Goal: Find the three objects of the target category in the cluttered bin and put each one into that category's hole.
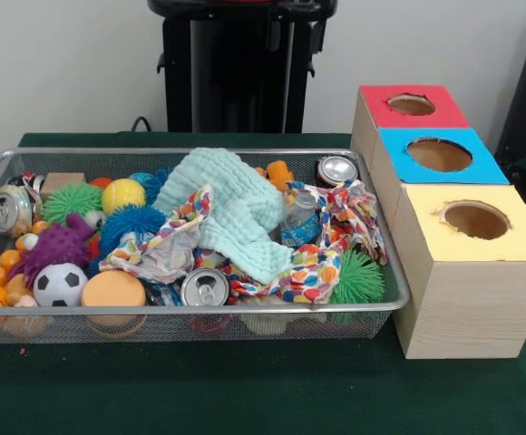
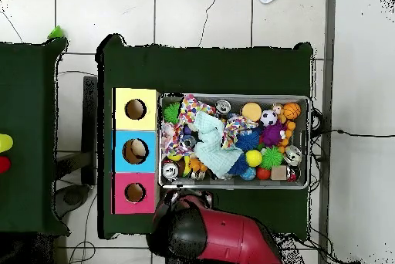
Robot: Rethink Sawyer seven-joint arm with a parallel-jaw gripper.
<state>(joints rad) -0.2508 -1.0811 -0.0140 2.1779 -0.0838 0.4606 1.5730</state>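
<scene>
**Full bin, three holes beside it**

In the front view, the wire bin [image 1: 385, 272] holds a crushed can [image 1: 9, 208], a purple spiky toy [image 1: 56, 246], a soccer ball [image 1: 60, 284], a mint cloth [image 1: 236, 208] and a dotted cloth [image 1: 336, 227]. Just right of it stand the red box [image 1: 408, 106], blue box [image 1: 440, 156] and yellow box [image 1: 476, 222]. Overhead, only the red arm [image 2: 224, 238] shows; the fingers' state cannot be told.

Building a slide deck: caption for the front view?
Wire-mesh bin of toys, cans and cloths beside three wooden boxes with red, blue, yellow holed tops.
</scene>
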